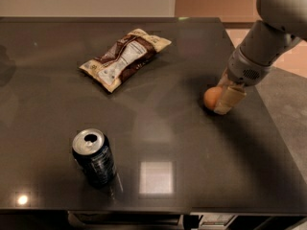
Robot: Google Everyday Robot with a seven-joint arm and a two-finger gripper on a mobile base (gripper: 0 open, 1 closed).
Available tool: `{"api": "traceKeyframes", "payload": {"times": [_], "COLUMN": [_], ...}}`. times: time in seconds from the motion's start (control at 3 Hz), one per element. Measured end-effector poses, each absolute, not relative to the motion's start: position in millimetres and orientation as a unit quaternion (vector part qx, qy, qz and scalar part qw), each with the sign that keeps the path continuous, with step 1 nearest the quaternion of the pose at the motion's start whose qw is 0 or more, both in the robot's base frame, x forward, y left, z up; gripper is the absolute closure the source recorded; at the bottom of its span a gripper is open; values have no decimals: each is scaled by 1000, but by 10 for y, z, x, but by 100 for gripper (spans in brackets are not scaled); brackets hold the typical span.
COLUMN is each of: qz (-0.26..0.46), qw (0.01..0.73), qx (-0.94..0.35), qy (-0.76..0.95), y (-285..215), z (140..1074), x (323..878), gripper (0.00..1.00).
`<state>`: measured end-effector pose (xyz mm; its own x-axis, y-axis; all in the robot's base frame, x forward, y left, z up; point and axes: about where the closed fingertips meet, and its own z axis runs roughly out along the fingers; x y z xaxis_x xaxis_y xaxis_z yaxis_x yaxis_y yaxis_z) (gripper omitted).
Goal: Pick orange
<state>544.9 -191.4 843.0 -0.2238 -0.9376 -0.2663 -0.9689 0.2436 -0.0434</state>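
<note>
Near right edge of table (pixel 158 128), orange (pixel 211 98) partly hidden by end effector (pixel 221 102), grip state impossible to tell, arm (pixel 268 42) cropped.

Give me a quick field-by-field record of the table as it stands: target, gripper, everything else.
target: orange, resting on the dark table, right side of the view
gripper: gripper down at table level, close against the orange's right side
lifted: not yet
other items: snack bag lying flat, back centre-left; soda can upright, front left, top opened
spacing: bag and can both well apart from the orange
</note>
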Motion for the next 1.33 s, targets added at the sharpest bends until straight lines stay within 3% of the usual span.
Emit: {"api": "traceKeyframes", "payload": {"times": [0.33,1.33], "qz": [79,103], "qw": [120,155], "qx": [-620,-692], "qy": [771,698], "y": [-1859,-1440], "z": [8728,9584], "x": [5392,5208], "gripper": [100,100]}}
